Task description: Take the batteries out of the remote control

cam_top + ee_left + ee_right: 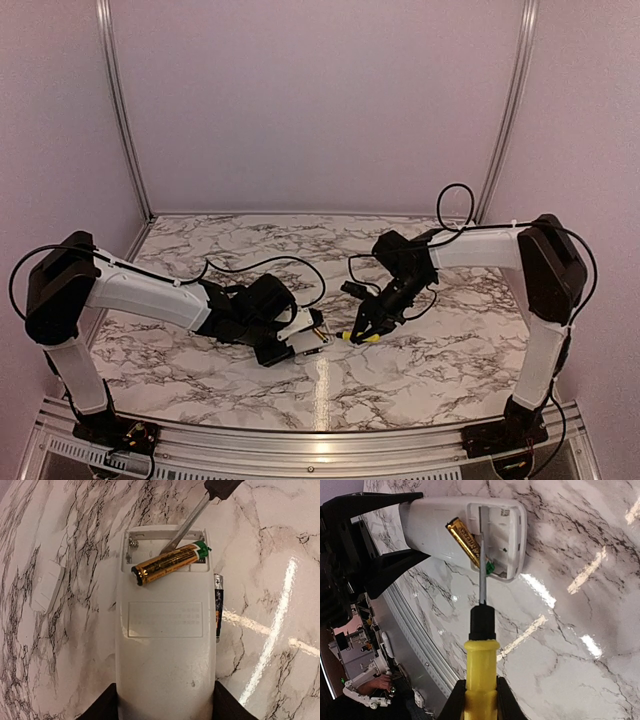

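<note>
One dark battery (218, 605) lies beside the remote (165, 645); the gold battery (167, 564) tilts from its recess, probably light and slick, best pinched at its raised end. The left gripper (165, 709) clamps the remote, the right gripper (480, 702) the screwdriver (481, 660).

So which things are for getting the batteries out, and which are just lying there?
For the job: remote control, gold battery tilted up in its recess, dark battery lying beside the remote, yellow-handled screwdriver.
Just lying about: flat white piece beside the remote, perhaps the battery cover.
</note>
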`<move>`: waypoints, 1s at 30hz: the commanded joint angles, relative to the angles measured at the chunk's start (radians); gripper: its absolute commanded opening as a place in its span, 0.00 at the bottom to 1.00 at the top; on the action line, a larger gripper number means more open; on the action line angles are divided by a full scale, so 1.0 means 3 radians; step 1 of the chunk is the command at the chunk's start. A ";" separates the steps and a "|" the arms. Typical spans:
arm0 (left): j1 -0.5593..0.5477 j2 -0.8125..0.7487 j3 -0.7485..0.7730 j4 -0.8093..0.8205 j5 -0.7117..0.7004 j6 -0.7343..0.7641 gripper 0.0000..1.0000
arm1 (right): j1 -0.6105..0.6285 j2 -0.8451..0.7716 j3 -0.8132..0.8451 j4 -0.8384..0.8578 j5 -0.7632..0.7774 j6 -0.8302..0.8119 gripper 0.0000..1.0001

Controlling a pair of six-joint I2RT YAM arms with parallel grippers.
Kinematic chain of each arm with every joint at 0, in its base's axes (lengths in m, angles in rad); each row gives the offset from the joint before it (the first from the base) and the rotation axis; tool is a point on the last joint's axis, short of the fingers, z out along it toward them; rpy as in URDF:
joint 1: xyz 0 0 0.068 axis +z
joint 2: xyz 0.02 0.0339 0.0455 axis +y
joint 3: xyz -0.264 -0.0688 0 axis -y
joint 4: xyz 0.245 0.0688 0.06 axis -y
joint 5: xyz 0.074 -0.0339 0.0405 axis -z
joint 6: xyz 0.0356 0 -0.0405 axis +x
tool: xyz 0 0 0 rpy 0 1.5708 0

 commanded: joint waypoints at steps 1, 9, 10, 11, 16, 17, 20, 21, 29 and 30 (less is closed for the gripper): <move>-0.0004 0.0092 0.0158 0.0178 0.0005 -0.0079 0.00 | 0.0033 -0.0180 0.0004 0.0088 -0.0279 -0.0059 0.00; -0.0004 0.0151 0.0226 0.0162 0.0012 -0.0147 0.00 | 0.0032 -0.0231 -0.0118 0.0126 -0.0250 -0.0083 0.00; -0.0004 0.0162 0.0235 0.0162 0.0015 -0.0152 0.00 | 0.0033 -0.0242 -0.0115 0.0127 -0.0249 -0.0079 0.00; -0.0004 0.0174 0.0238 0.0161 0.0021 -0.0158 0.00 | 0.0031 -0.0254 -0.0107 0.0122 -0.0247 -0.0079 0.00; -0.0004 0.0241 0.0261 0.0170 0.0023 -0.0197 0.00 | 0.0033 -0.0303 -0.0127 0.0100 -0.0212 -0.0080 0.00; -0.0004 0.0247 0.0260 0.0177 0.0022 -0.0205 0.00 | 0.0033 -0.0311 -0.0140 0.0101 -0.0202 -0.0077 0.00; -0.0004 0.0271 0.0264 0.0189 0.0017 -0.0216 0.00 | 0.0031 -0.0361 -0.0160 0.0108 -0.0184 -0.0056 0.00; -0.0004 0.0277 0.0264 0.0190 0.0014 -0.0217 0.00 | 0.0033 -0.0382 -0.0175 0.0112 -0.0181 -0.0050 0.00; -0.0004 0.0335 0.0284 0.0197 0.0015 -0.0237 0.00 | 0.0033 -0.0477 -0.0297 0.0166 -0.0141 0.0009 0.00; -0.0004 0.0331 0.0284 0.0196 0.0019 -0.0239 0.00 | 0.0033 -0.0488 -0.0298 0.0171 -0.0135 0.0013 0.00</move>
